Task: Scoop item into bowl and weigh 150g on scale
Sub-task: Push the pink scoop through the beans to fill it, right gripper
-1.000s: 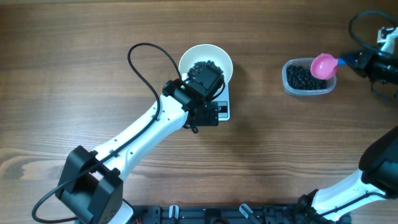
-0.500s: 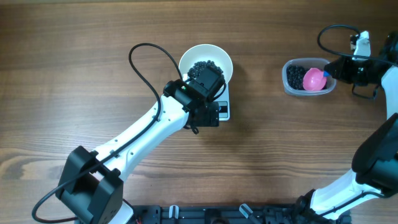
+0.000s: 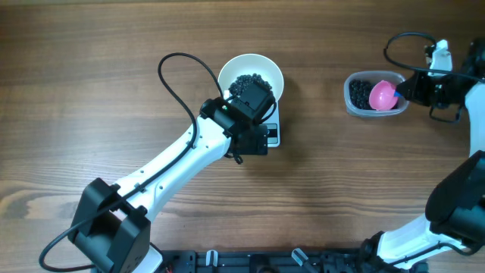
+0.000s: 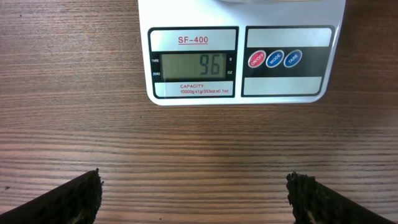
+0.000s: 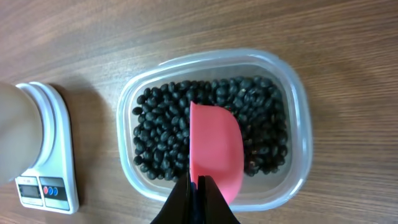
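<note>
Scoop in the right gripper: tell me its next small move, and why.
Probably dig the scoop into the beans and lift a load for the bowl: it hangs tilted over the tub, and the scale shows 96, short of target.

1. beans (image 5: 161, 137): small, glossy black; loose heap in clear tub (image 5: 298, 112), smaller pile in bowl.
2. bowl (image 3: 250, 62): round, white, upright on scale.
3. scale (image 4: 239, 62): flat, white, rect.; display reads 96.
</note>
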`<state>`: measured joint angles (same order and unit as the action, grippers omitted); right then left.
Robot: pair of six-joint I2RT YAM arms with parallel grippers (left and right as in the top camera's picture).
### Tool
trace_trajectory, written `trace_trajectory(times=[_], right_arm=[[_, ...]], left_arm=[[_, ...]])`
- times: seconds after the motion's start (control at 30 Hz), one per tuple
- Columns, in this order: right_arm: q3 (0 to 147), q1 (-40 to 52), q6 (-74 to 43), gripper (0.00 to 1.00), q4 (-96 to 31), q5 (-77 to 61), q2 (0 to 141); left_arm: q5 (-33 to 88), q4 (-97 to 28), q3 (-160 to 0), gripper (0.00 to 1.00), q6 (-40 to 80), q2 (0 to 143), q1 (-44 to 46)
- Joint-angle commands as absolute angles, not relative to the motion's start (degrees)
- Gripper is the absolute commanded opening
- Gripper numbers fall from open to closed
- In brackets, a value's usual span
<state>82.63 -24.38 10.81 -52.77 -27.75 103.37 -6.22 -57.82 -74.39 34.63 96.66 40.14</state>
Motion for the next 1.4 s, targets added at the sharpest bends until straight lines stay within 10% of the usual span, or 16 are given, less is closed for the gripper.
trace_trajectory(times=[0.0, 1.0, 1.37], right_arm=[[82.15, -22.24, 10.48, 0.04, -55.05, -18.72, 102.19], [91.90, -21.63, 12.12, 0.04, -59.70, -18.92, 102.19], [92.12, -12.21, 13.54, 0.04, -60.71, 2.52, 103.79]], left_arm=[[-7.38, -57.84, -74.04, 1.00, 35.20, 97.10, 40.36], [-7.38, -57.84, -74.04, 1.00, 35.20, 97.10, 40.40], [-7.38, -57.84, -74.04, 1.00, 35.20, 97.10, 40.40]])
